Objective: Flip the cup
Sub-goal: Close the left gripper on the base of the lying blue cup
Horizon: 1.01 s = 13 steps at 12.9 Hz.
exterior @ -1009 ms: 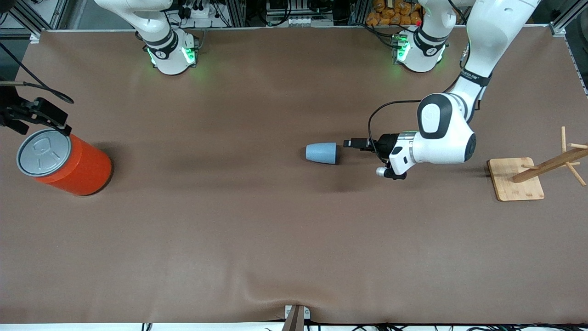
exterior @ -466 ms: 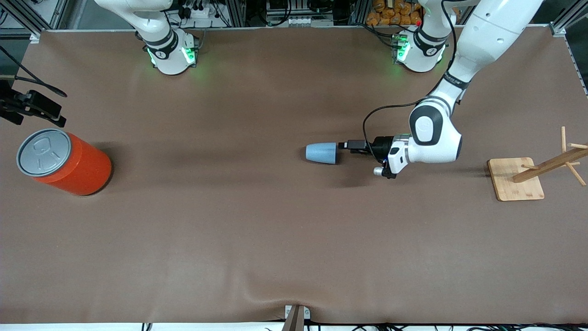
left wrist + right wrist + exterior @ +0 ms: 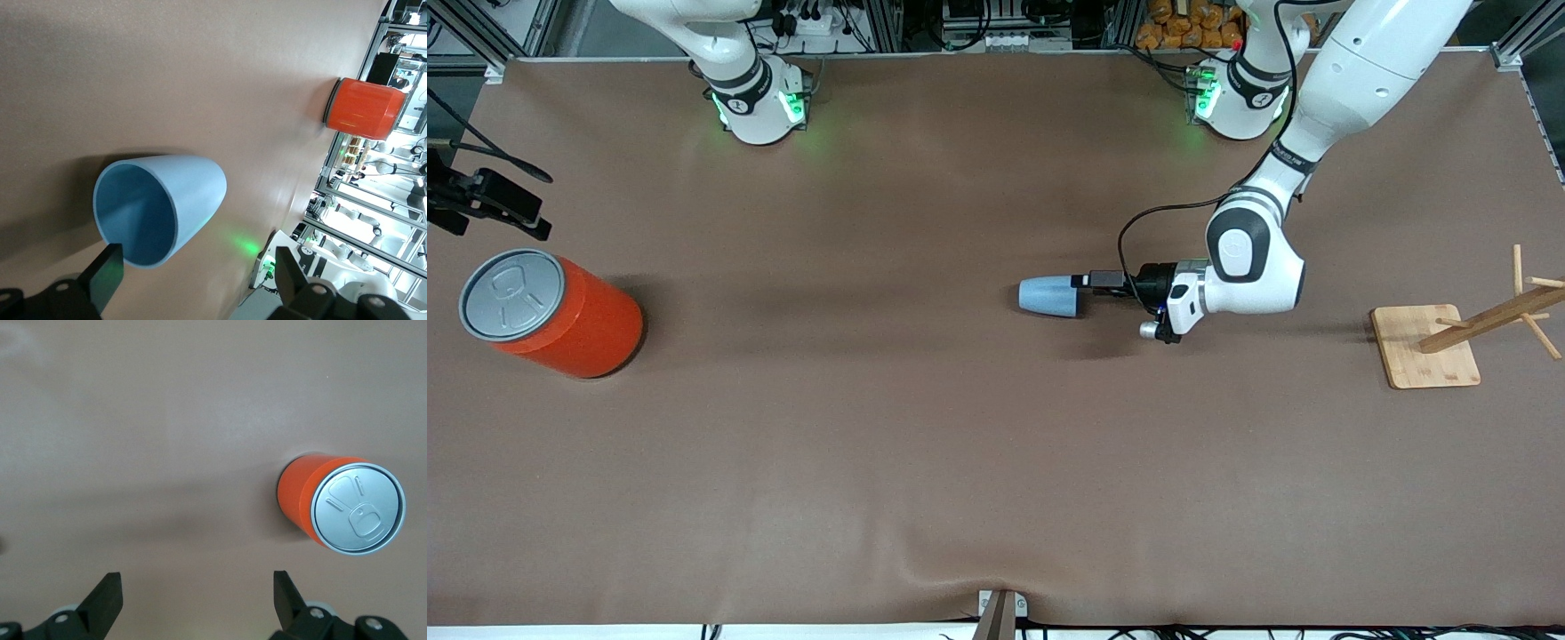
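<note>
**Spotter:** What do you have, nearest first?

**Operator:** From the front camera I see the cup (image 3: 1048, 296) first. It lies on its side on the brown table (image 3: 960, 462), a little toward the left arm's end, its rim pointing to 3 o'clock. The left gripper (image 3: 1083, 282) sits right at that rim. In the left wrist view the cup's (image 3: 157, 207) open mouth faces me, with 1 fingertip (image 3: 107, 273) at the rim's edge and the other well clear. The jaws stand wide apart and hold nothing.

**Spotter:** And the rest?

**Operator:** The wooden rack (image 3: 1449, 338) stands at 3 o'clock, the orange can (image 3: 551, 311) at 9 o'clock. The right gripper (image 3: 503, 209) waits above the table beside the can, spread wide, with nothing in its grasp.
</note>
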{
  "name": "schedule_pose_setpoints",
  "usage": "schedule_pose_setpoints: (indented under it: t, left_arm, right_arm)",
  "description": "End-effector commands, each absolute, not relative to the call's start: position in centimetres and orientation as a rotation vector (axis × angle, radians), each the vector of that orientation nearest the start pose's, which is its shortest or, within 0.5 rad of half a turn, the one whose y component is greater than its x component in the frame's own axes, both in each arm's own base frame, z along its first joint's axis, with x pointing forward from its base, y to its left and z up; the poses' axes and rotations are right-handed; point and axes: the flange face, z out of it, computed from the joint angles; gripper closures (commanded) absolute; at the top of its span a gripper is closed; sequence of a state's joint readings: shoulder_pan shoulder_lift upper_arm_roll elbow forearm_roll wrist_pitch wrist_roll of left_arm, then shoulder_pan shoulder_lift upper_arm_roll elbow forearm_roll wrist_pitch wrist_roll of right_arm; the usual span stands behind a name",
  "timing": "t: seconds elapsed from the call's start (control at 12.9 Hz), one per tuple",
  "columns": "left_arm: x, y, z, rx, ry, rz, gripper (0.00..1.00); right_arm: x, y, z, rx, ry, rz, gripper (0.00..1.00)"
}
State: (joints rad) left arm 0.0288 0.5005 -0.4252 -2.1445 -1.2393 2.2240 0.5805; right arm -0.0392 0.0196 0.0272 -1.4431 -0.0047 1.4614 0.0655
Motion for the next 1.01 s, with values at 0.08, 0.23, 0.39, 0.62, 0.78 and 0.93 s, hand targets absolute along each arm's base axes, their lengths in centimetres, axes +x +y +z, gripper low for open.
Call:
schedule_pose_setpoints:
  t: [0.08, 0.23, 0.39, 0.62, 0.78, 0.93]
  left_arm:
    - [48.6, -25.6, 17.2, 2.082, 0.105, -0.305, 0.04]
    - [48.2, -26.4, 16.4, 2.074, 0.106, -0.296, 0.11]
    - [48.0, -26.3, 15.6, 2.076, 0.079, -0.283, 0.2]
    - [48.1, -26.6, 14.8, 2.065, 0.077, -0.282, 0.34]
    - [48.5, -26.9, 14.4, 2.055, 0.082, -0.28, 0.44]
    - [48.4, -27.5, 13.9, 2.035, 0.096, -0.276, 0.59]
  right_arm:
    - [52.8, -0.8, 66.5, -3.155, 0.108, -0.034, 0.0]
    - [52.8, -1.0, 66.5, -3.163, 0.078, -0.027, 0.0]
    - [52.7, -0.9, 66.6, -3.163, 0.073, -0.027, 0.0]
    - [52.9, -0.8, 67.3, -3.161, 0.073, -0.051, 0.0]
    - [52.8, -1.0, 67.2, -3.159, 0.078, -0.041, 0.0]
    - [52.7, -1.1, 67.2, -3.161, 0.083, -0.029, 0.0]
